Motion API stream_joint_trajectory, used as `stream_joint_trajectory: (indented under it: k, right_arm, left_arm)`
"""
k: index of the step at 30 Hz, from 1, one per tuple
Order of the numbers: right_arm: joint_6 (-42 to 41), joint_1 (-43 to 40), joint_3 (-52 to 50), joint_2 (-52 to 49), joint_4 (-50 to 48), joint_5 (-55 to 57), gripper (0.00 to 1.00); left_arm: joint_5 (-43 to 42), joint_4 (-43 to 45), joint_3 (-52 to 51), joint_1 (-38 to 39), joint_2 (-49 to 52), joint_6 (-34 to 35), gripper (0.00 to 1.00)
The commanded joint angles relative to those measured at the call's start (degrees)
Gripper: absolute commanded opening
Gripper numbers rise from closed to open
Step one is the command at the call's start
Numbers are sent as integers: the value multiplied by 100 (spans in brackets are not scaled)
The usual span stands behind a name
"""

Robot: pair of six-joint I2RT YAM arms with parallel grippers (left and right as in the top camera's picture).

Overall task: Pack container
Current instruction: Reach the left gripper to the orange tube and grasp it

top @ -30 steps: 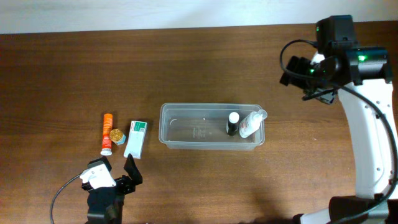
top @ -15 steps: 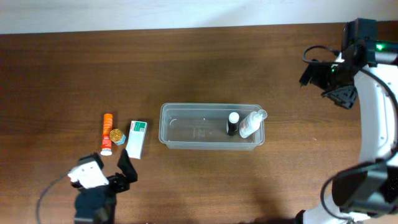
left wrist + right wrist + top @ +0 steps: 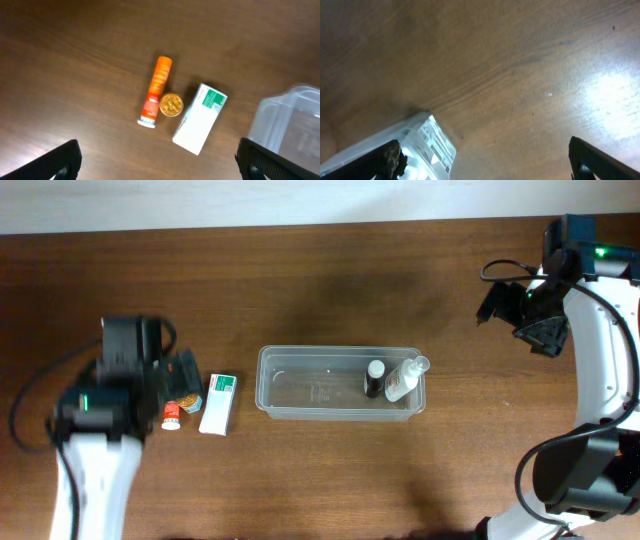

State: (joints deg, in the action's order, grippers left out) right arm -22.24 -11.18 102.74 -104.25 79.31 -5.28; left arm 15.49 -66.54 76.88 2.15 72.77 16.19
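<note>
Since the earlier frame your left arm has swung up from the near edge of the surface (image 3: 320,270), and your left gripper (image 3: 157,161) now hangs over the loose items; your right gripper (image 3: 487,162) has shifted only slightly. Left jaws: apart, holding nothing. Ahead of them, between the two fingers: orange tube (image 3: 156,90), lying flat; round gold-topped item (image 3: 171,105), against the tube's side; white-and-green carton (image 3: 200,119), lying flat just beside the gold top, on the right-finger side. Container (image 3: 340,351): clear tub, upright on the surface, ahead of the left jaws and out past their right finger, apart from the carton. Contents, at the end farther from the left jaws: white-capped small black bottle (image 3: 374,378), standing; clear bottle (image 3: 403,380), leaning, just beside it. Right jaws: apart, holding nothing, over bare wood, apart from the container, with a corner of clear plastic showing by one finger.
</note>
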Motion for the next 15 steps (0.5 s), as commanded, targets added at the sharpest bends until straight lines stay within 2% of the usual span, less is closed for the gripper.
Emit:
stream_joint_trajectory:
  k: [1,15]
  right_arm:
    - [42,-15,0,24,0,-31,99]
    - [42,-15,0,24,0,-31,99]
  left_arm:
    - [79,-219,688,-214,732,-509,99]
    - [-55,-313,761,-1132,2299,-389,100]
